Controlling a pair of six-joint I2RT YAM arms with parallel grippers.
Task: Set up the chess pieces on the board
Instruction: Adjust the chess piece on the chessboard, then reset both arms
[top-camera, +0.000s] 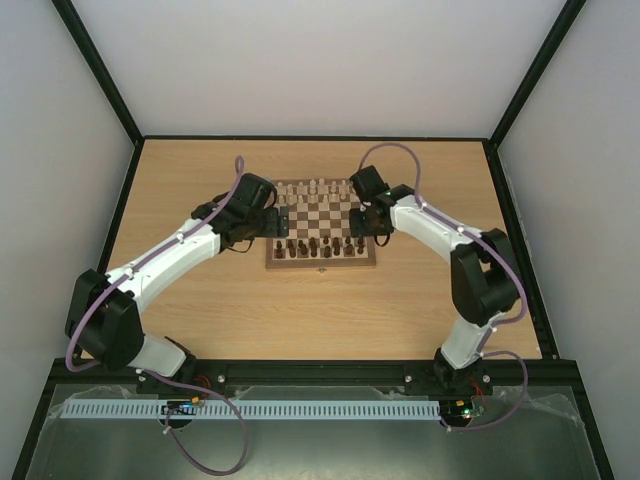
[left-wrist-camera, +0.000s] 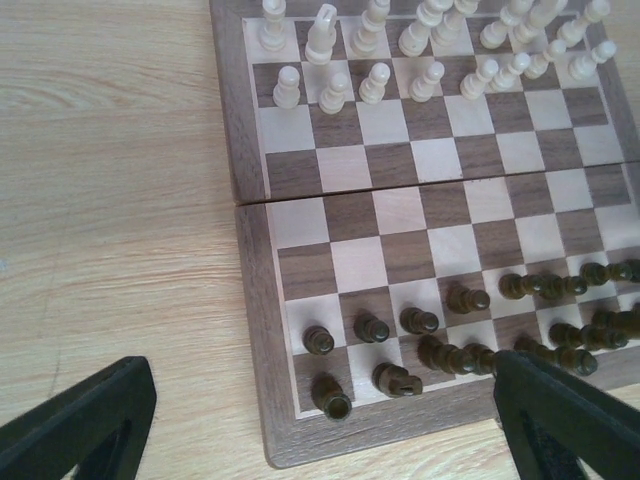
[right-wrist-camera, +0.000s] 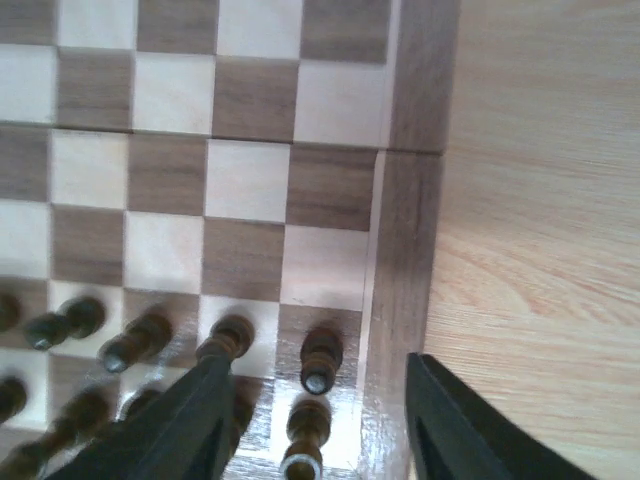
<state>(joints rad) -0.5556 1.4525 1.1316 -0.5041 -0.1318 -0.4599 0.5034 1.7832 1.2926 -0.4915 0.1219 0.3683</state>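
Hovering our right gripper (right-wrist-camera: 318, 370) wide open over an edge-column chess piece (right-wrist-camera: 321, 358), we should centre before pinching; left gripper (left-wrist-camera: 322, 368) gapes empty.

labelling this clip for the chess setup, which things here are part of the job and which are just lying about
Part of the job:
- dark brown chess pieces, crowded on the board's near rows
- chessboard

Just there:
- cream-white chess pieces, on the far rows
- wooden table
- purple cables on the arms
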